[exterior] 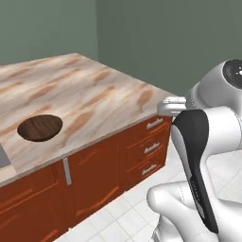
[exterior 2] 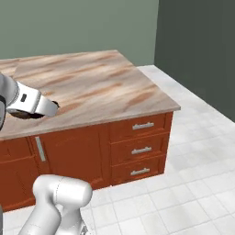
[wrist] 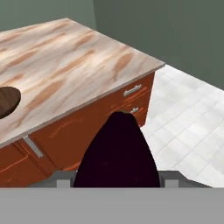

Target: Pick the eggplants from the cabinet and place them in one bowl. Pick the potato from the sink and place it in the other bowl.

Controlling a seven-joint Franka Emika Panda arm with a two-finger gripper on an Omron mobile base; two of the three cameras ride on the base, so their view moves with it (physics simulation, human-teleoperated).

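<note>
A dark purple-black eggplant (wrist: pixel 117 153) fills the lower middle of the hand view, with my gripper (wrist: pixel 117 180) shut on it; the eggplant covers the fingertips. I hold it off the counter's front edge, over the drawers and the floor. The wide, shallow dark brown bowl (exterior: pixel 40 127) sits empty on the counter to the left, also at the hand view's left edge as the bowl (wrist: pixel 6 101). In the right base view the arm partly covers the bowl (exterior 2: pixel 27 115). A grey sliver of the sink (exterior: pixel 2 158) shows at the far left. The cabinet, the potato and the other bowl are out of view.
The marble-patterned counter (exterior: pixel 85 90) ends in a corner at the right. Below it are red-brown doors and drawers (exterior 2: pixel 137 147) with silver handles. White tiled floor (exterior 2: pixel 193 137) spreads in front and to the right. Green-grey walls stand behind.
</note>
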